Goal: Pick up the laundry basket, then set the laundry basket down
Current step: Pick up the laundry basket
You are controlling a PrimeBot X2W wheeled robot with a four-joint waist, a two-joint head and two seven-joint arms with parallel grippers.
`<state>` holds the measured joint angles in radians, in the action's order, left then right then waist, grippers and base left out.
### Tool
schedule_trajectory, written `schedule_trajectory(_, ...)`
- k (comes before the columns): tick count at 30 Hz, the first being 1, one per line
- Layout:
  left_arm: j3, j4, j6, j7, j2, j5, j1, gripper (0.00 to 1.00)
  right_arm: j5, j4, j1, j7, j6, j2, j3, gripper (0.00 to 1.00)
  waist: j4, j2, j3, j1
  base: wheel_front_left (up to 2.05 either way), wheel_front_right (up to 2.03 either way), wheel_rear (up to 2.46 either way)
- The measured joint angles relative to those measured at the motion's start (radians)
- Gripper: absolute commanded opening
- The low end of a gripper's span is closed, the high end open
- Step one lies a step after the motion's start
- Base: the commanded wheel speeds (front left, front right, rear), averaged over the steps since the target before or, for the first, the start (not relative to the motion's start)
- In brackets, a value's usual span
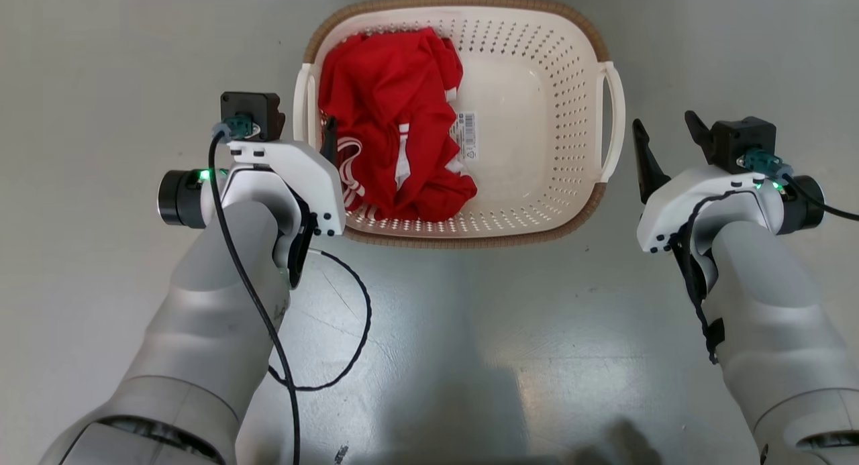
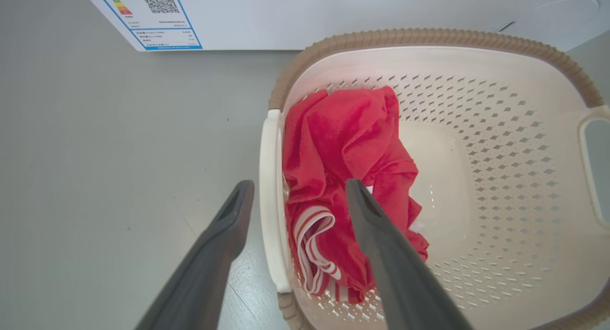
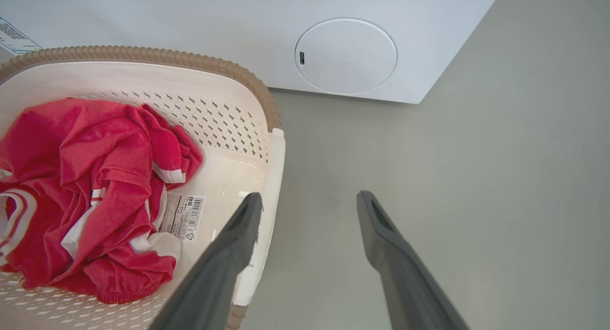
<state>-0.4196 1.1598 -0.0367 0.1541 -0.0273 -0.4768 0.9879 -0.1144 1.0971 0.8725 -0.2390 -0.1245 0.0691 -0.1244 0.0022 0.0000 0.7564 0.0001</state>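
Note:
The laundry basket (image 1: 537, 102), cream perforated plastic with a brown rim, stands on the grey floor ahead of me. A crumpled red garment (image 1: 389, 116) with white stripes lies in its left half. My left gripper (image 1: 303, 126) is open and straddles the basket's left loop handle (image 2: 270, 201): one finger hangs outside, the other over the garment (image 2: 343, 139). My right gripper (image 1: 663, 119) is open beside the right loop handle (image 1: 614, 116). In the right wrist view its inner finger (image 3: 238, 235) overlaps that handle (image 3: 274, 177), and the outer one is over bare floor.
A white appliance (image 3: 345, 56) with a round hatch stands just beyond the basket, and its energy label (image 2: 152, 15) shows in the left wrist view. Grey floor lies to both sides and in front. A black cable (image 1: 356, 331) loops off my left forearm.

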Motion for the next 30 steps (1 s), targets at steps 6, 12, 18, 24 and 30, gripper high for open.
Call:
schedule_trajectory(6, -0.013, 0.044, -0.004, -0.001, 0.001, 0.000, 0.041, 1.00, 0.002, 0.018, 0.029, -0.002, 0.000, 0.000, 0.025, 1.00, -0.004, 0.0000, 0.034, 0.0000, 0.00, 0.00, 0.00)
schedule_trajectory(12, -0.029, 0.073, -0.009, -0.001, 0.001, -0.005, 0.067, 1.00, 0.013, 0.029, 0.045, -0.009, 0.000, -0.001, 0.045, 1.00, -0.004, 0.0000, 0.057, 0.0000, 0.00, 0.00, 0.00)
schedule_trajectory(18, -0.044, 0.095, -0.025, -0.010, 0.001, -0.007, 0.087, 1.00, 0.023, 0.044, 0.060, -0.009, 0.000, -0.001, 0.066, 1.00, -0.005, 0.0000, 0.076, 0.0000, 0.00, 0.00, 0.00)
schedule_trajectory(24, -0.063, 0.107, -0.034, -0.030, 0.001, -0.007, 0.111, 1.00, 0.044, 0.060, 0.083, -0.009, 0.000, -0.001, 0.089, 1.00, -0.003, 0.0000, 0.102, 0.0000, 0.00, 0.00, 0.00)
schedule_trajectory(30, -0.077, 0.117, -0.043, -0.041, 0.001, -0.005, 0.139, 1.00, 0.063, 0.091, 0.115, -0.009, 0.000, 0.000, 0.109, 1.00, -0.005, 0.0000, 0.122, 0.0000, 0.00, 0.00, 0.00)
